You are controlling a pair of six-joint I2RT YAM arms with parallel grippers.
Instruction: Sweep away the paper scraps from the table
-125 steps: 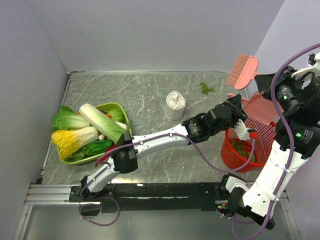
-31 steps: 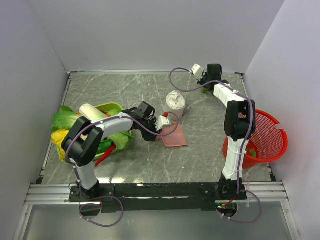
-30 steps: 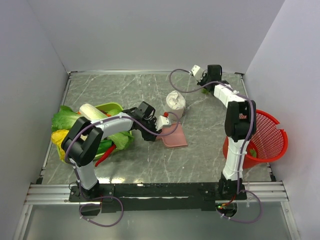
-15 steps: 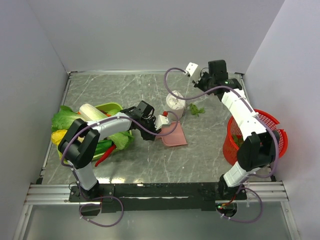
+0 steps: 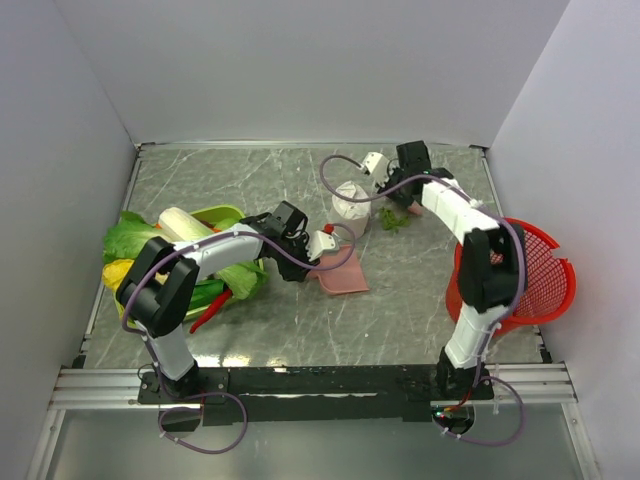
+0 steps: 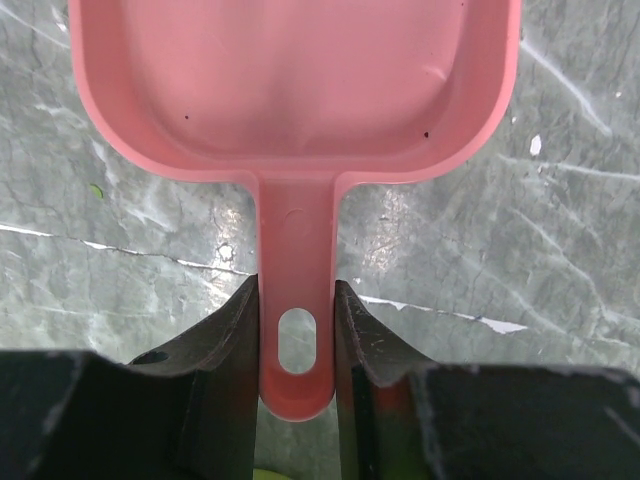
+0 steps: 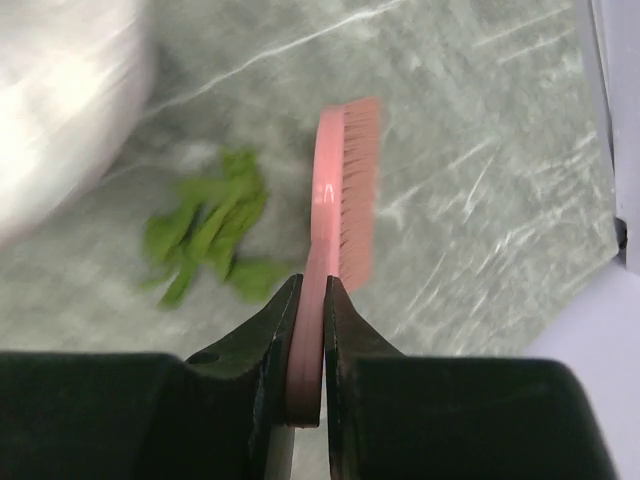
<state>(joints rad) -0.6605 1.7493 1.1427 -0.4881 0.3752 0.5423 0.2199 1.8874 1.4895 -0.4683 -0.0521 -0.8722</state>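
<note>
The paper scraps (image 7: pixel 205 235) lie clumped on the table (image 5: pixel 250 180) beside a white crumpled lump (image 5: pixel 350 205). My right gripper (image 7: pixel 312 290) pinches the pink brush (image 7: pixel 345 180) just beside them. My left gripper (image 6: pixel 297 290) clamps the pink dustpan (image 6: pixel 290 80) by its handle.

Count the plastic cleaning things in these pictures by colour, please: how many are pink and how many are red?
Pink: 2 (pink plastic dustpan, pink bristle brush)
Red: 1 (round red mesh basket)
Total: 3
</note>
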